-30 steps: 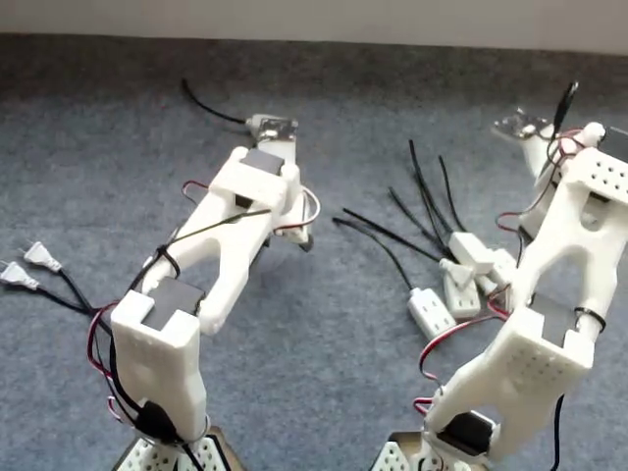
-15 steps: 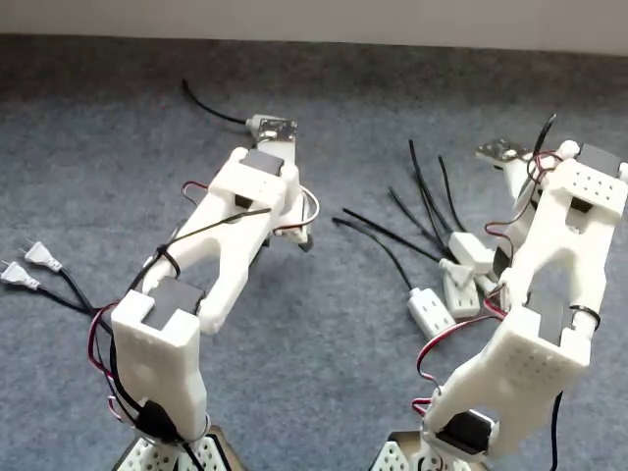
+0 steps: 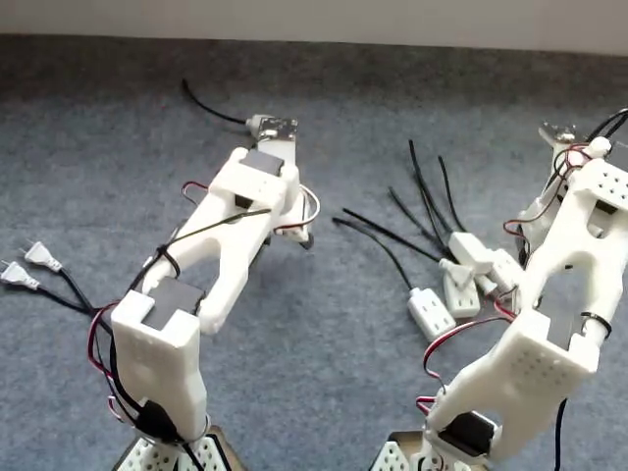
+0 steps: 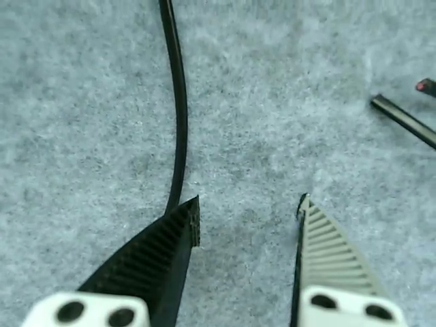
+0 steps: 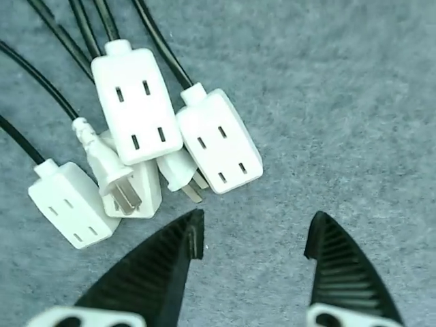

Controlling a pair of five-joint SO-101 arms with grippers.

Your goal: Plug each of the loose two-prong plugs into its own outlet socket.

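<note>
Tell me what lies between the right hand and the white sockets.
Right wrist view: bare grey carpet separates the open right hand from the white plastic sockets.

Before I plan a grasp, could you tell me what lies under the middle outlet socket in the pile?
Sticking out beneath the middle outlet socket are a lower socket and a plug, prongs showing. The plug's rear is covered.
</note>
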